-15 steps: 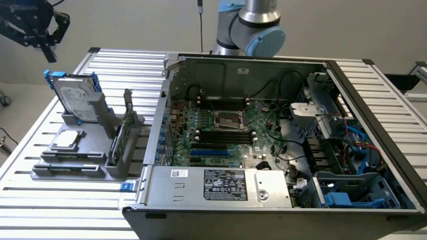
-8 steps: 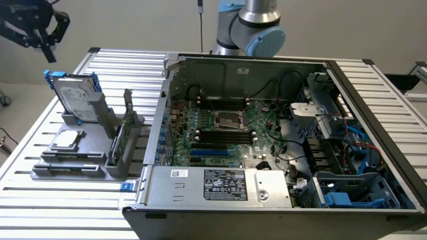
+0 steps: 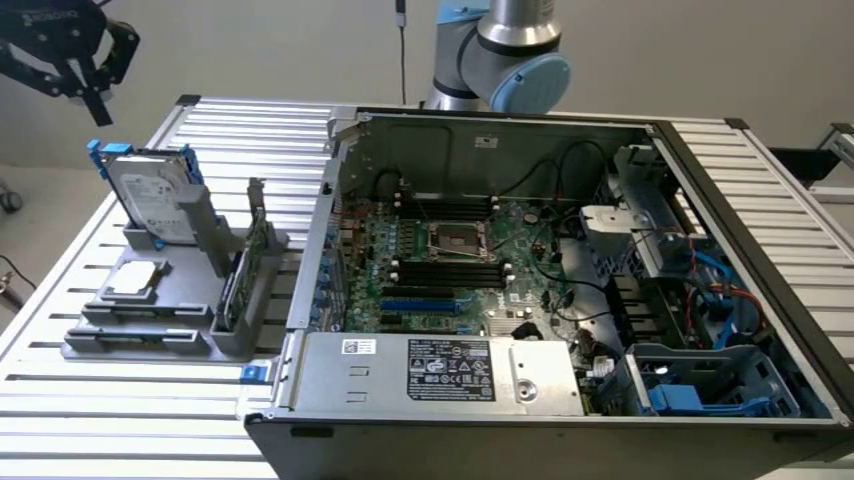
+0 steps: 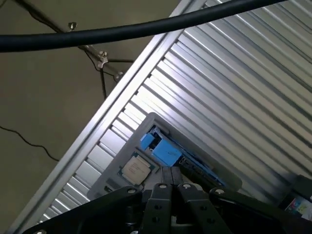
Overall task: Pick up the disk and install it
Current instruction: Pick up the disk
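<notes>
The disk (image 3: pixel 144 195) stood on edge in a grey holder (image 3: pixel 174 330), leaning slightly. Its white label faced outward and the blue carrier (image 3: pixel 100 160) framed its edges. The holder sat on the slatted metal desk (image 3: pixel 120 420), toward the exterior view's left. In the same holder a flat silver chip (image 3: pixel 136 280) lay just in front of the disk. A thin green circuit card (image 3: pixel 238 280) stood upright beside it, toward the exterior view's right.

The end effector (image 3: pixel 96 105) hung in the air above the disk, well apart from it. Its black fingers were clenched together with nothing between them. In the wrist view the end effector (image 4: pixel 170 176) pointed down toward the holder. The disk's blue carrier (image 4: pixel 163 152) and the chip (image 4: pixel 136 168) showed just past the fingertips, and a black cable (image 4: pixel 146 30) crossed the frame over the desk (image 4: pixel 234 87).

To the exterior view's right of the holder, an open computer case (image 3: pixel 747 230) lay on the desk. Inside it were a motherboard (image 3: pixel 441 260), a labelled metal power supply (image 3: pixel 441 370) and a blue drive bay (image 3: pixel 707 385) in the near corner. The robot arm (image 3: pixel 514 50) rose behind the case.
</notes>
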Available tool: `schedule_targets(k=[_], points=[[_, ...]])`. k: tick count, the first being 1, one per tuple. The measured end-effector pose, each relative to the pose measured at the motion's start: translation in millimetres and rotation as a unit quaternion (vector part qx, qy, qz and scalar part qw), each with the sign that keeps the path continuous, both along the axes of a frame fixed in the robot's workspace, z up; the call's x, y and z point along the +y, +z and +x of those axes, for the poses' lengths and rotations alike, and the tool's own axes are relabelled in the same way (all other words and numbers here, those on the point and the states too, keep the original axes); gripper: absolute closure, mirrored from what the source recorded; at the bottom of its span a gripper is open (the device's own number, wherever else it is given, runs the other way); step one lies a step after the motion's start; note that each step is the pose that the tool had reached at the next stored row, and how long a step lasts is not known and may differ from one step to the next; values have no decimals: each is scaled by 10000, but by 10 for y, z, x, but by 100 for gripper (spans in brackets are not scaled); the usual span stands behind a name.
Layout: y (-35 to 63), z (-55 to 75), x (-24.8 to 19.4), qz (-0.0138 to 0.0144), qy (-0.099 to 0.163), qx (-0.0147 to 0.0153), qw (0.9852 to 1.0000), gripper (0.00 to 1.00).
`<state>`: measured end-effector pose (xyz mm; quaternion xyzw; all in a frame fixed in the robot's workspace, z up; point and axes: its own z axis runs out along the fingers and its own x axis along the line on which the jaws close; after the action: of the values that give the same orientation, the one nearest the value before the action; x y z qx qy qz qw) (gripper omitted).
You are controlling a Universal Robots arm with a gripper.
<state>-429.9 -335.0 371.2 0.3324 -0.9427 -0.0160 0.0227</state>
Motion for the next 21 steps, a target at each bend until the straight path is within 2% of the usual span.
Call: schedule_targets(k=[3,6,11,16,21], points=[[0,0,0,0,278,0,9996,89],[-1,0,0,0,548,0,9985,89],[-6,0,0,1,1004,0,9949,89],[-18,1,0,1,1453,-3,9894,89],[-41,0,0,0,1901,-11,9818,89]])
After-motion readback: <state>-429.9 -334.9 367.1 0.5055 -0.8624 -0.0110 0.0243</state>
